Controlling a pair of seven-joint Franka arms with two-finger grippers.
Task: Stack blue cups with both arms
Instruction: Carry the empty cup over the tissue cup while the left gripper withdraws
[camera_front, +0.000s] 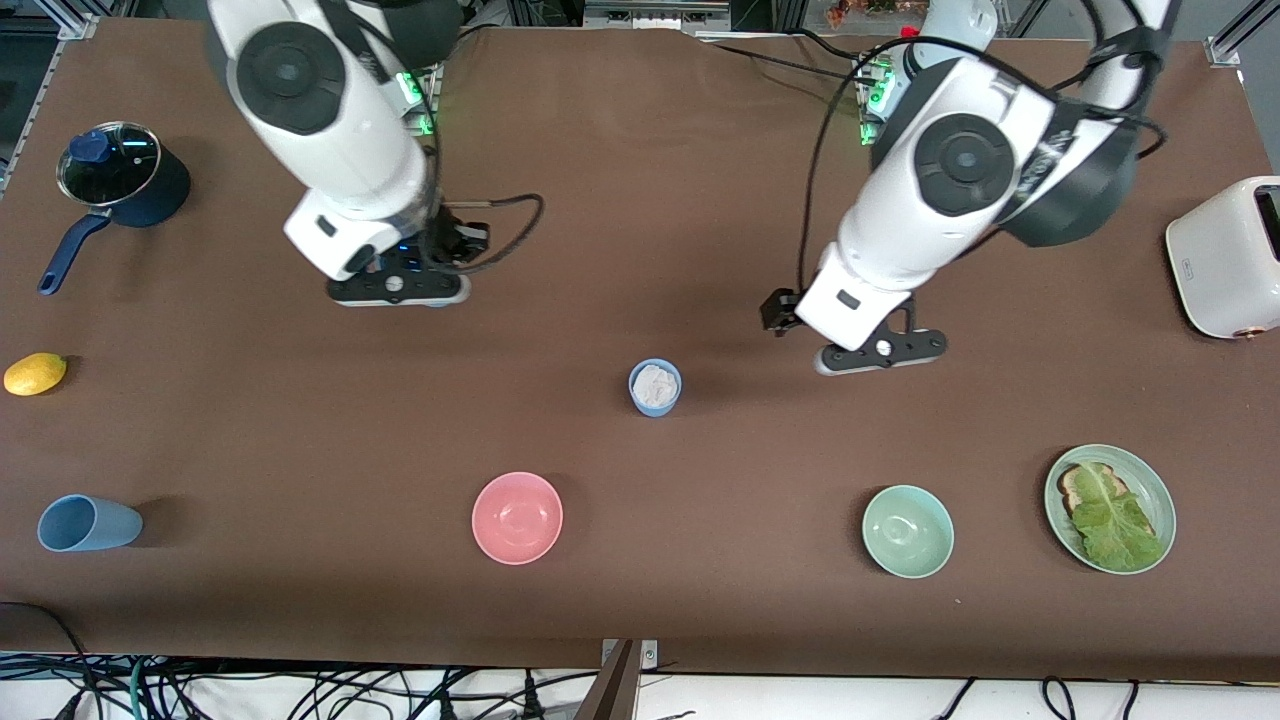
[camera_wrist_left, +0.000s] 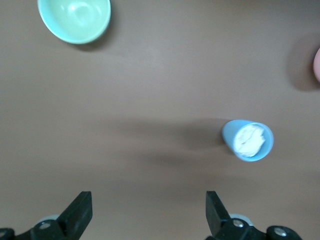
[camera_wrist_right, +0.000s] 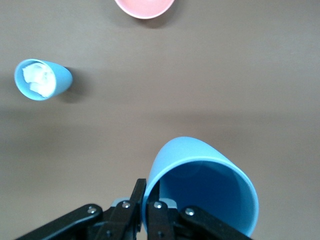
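Nearest the front camera stand a pink bowl (camera_front: 517, 517), a pale green bowl (camera_front: 908, 531), a plate of toast and lettuce (camera_front: 1160, 490) and one empty blue cup (camera_front: 88, 523) toward the right arm's end of the table; none is touched.

Right gripper (camera_wrist_right: 149, 206): jaws clamped tight on the wall of a held blue cup (camera_wrist_right: 205, 187), one finger inside the rim and one outside. The cup hangs off the jaws with its mouth open to the wrist camera, over bare table. This rim pinch appears chosen to leave the base free, so that the cup can be lowered into another.

Left gripper (camera_wrist_left: 149, 210): jaws at full spread, holding nothing, over bare table. The white-filled blue cup (camera_front: 655, 387) stands upright on the table, outside the gap between the jaws and off toward one finger (camera_wrist_left: 216, 211), untouched. The wide opening is judged to be readiness for a grasp.

Concern: that cup's white filling (camera_wrist_left: 249, 139) would likely prevent another cup from seating fully inside it.
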